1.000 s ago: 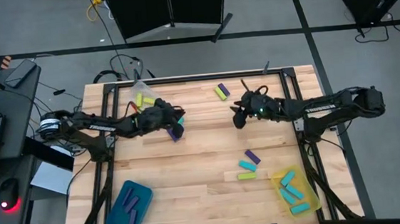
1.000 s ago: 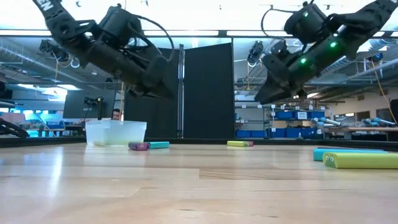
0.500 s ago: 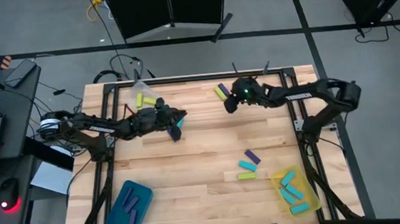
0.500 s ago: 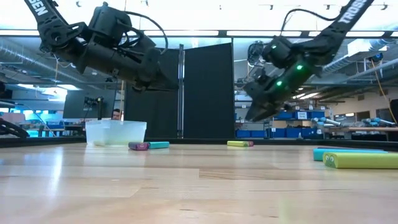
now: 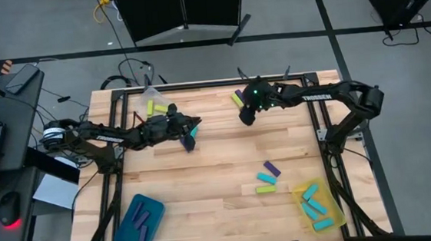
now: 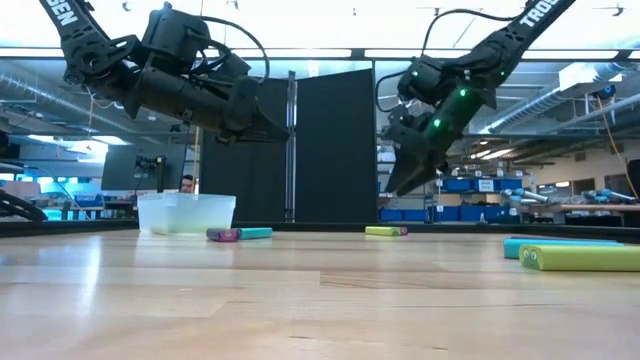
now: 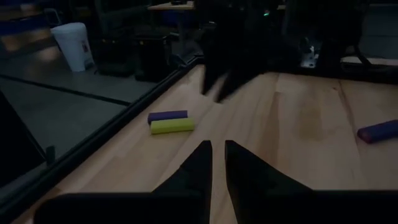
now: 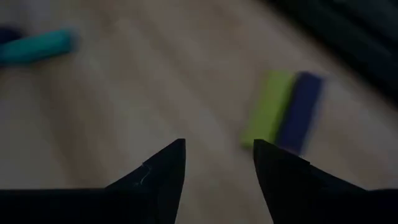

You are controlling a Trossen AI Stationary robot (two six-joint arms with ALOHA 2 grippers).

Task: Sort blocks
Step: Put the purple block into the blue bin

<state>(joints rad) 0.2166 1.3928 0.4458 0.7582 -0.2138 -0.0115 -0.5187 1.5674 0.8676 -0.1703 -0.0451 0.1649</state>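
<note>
Yellow-green and purple, a pair of blocks [image 8: 283, 112] lay side by side near the table's [image 5: 219, 162] far edge, and your right gripper [image 5: 244, 117] hung just beside them with its fingers [image 8: 163, 169] spread apart, grasping nothing. Your left gripper [image 5: 190, 140] hovered above the table left of centre, fingers [image 7: 198, 163] nearly closed and empty, over a cyan block [image 5: 194, 127].
</note>
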